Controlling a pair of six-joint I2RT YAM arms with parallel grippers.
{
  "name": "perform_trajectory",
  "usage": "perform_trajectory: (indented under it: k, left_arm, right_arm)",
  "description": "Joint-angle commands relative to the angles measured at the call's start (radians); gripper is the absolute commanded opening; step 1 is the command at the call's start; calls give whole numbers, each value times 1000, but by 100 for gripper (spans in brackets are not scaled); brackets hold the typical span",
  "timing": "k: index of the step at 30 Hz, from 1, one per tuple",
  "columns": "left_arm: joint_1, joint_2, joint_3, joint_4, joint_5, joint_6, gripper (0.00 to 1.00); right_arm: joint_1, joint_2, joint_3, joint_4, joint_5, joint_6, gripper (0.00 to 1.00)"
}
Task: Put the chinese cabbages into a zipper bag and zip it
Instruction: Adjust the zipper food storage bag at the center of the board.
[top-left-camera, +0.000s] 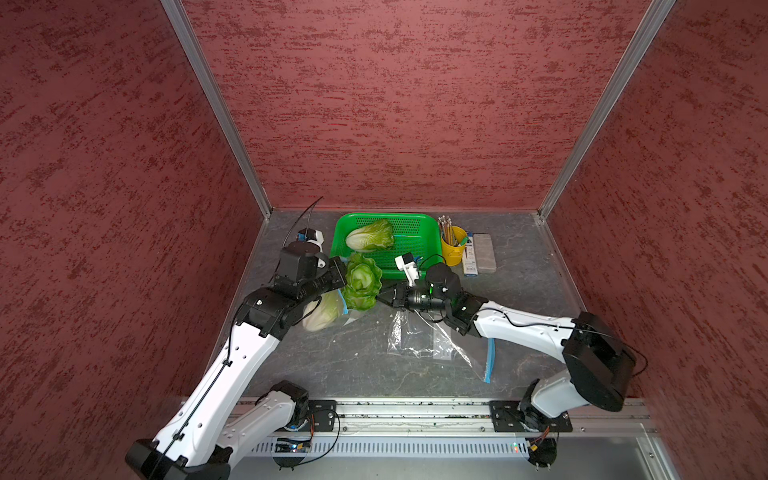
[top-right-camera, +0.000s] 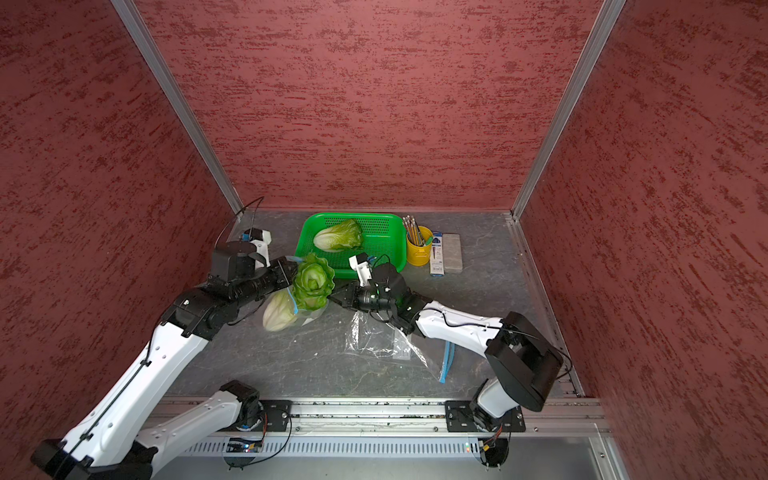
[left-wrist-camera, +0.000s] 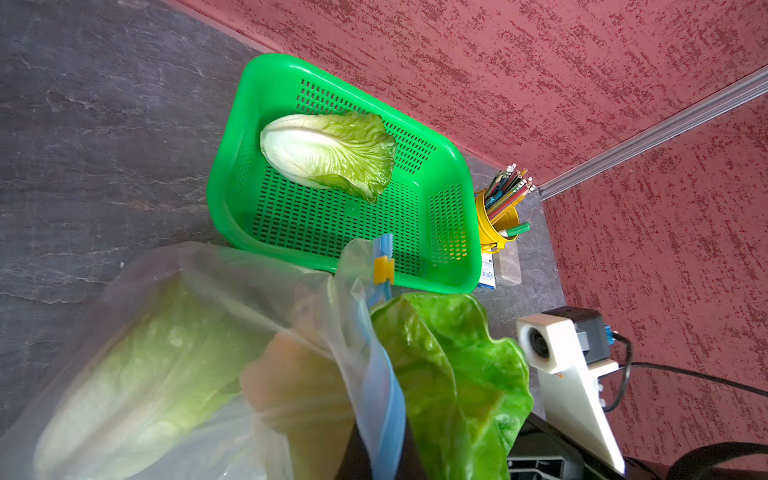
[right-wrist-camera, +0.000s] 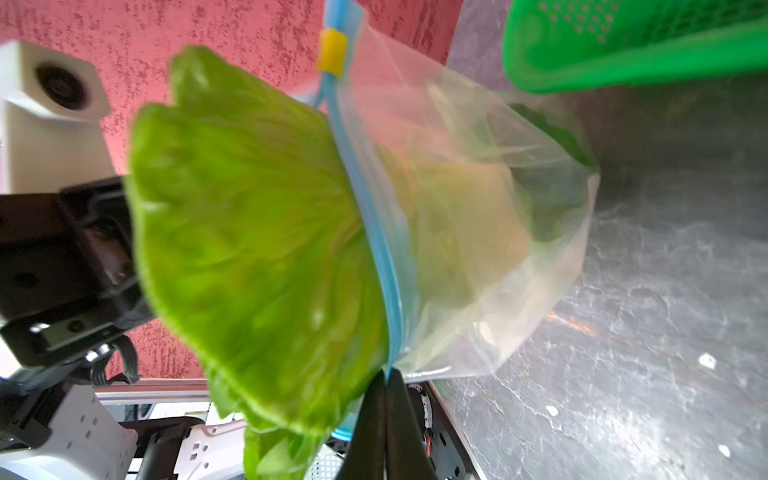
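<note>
Though half in bag (right-wrist-camera: 519, 137), ruffled cabbage (right-wrist-camera: 249, 232)

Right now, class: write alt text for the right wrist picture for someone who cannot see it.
The shut right gripper pinches the blue zip edge of a clear bag, with a leafy green cabbage sticking out of its mouth. A green basket sits on the grey table.

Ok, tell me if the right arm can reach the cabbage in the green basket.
Probably not yet: the right hand is shut on the zipper bag. The cabbage lies uncovered in the green basket nearby, but the hand must let go first.
</note>
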Motion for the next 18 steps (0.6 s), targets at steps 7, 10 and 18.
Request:
perform_trajectory:
  k: [7,10,18]
  left_arm:
    - [47,-32,157,-170,-111,132,0]
    - [81,-37,158,-186,-110,134,0]
    - [121,11,155,-150,-25,126,0]
  right_arm:
    - [8,-90,344,-349,41,-254,0]
    - [6,-80,435,-454,85,-331,0]
    - [1,-27,543,-614,160,-423,1]
